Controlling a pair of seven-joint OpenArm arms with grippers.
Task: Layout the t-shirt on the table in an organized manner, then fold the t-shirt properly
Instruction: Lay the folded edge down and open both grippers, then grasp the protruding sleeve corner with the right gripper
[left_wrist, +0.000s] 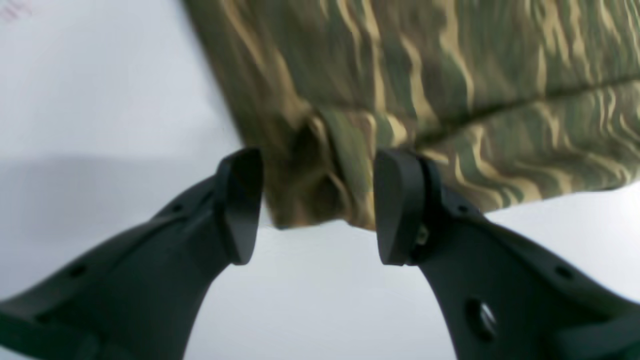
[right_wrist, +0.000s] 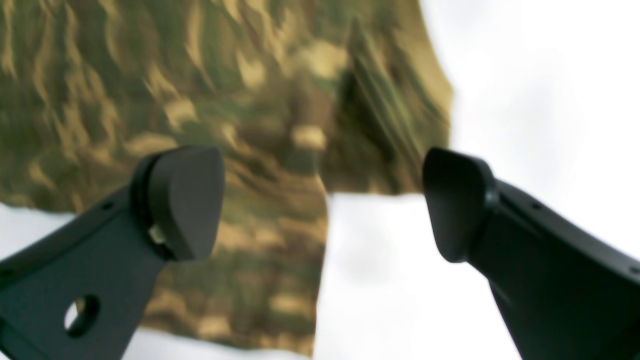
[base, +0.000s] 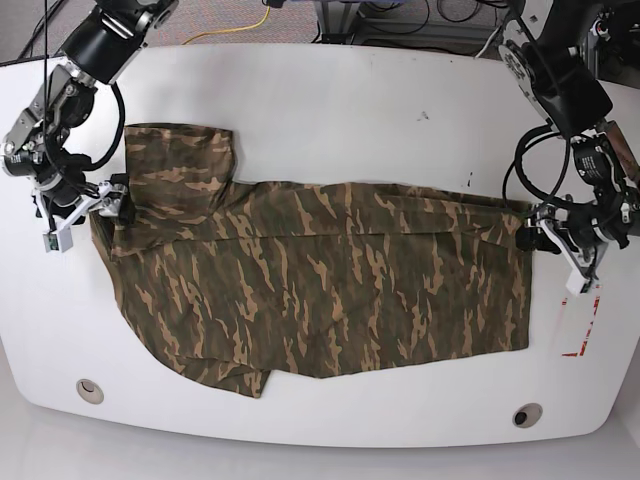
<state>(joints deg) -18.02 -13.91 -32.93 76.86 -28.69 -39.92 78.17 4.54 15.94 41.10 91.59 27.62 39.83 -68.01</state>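
T-shirt (base: 310, 280) camouflage, spread flat on table (base: 340, 110); both pincers apart, gripping nothing.

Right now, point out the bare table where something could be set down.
Free: the table strip beyond the t-shirt, and the near edge between the two holes. Crowded: both ends, with the right pincer and left pincer at the cloth's edges.

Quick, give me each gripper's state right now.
Left gripper: open, jaws apart over the edge of the t-shirt, holding nothing.
Right gripper: open wide above the t-shirt's corner, holding nothing.
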